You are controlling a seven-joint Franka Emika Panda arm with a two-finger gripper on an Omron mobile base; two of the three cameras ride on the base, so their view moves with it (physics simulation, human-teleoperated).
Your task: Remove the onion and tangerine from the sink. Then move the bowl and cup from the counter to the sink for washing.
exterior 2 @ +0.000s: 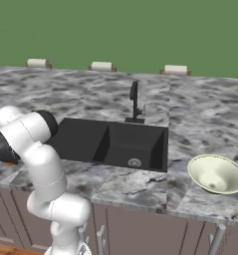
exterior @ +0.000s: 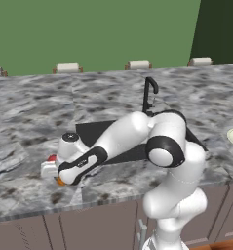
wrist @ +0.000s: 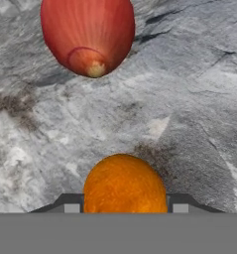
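On the marble counter, left of the black sink, my gripper is low over the top and open around the orange tangerine. In the hand view the tangerine sits between the two fingertips of the gripper, with both tips near its sides. The glossy red onion lies on the marble just ahead of it, and shows as a red spot beside my hand. The sink holds nothing. The pale bowl stands on the counter to the sink's right. The cup is out of view.
A thin black faucet rises behind the sink. My bent arm reaches across the sink's left half. Brown cabinets run under the counter's front edge. Several white-backed stools line the counter's far edge.
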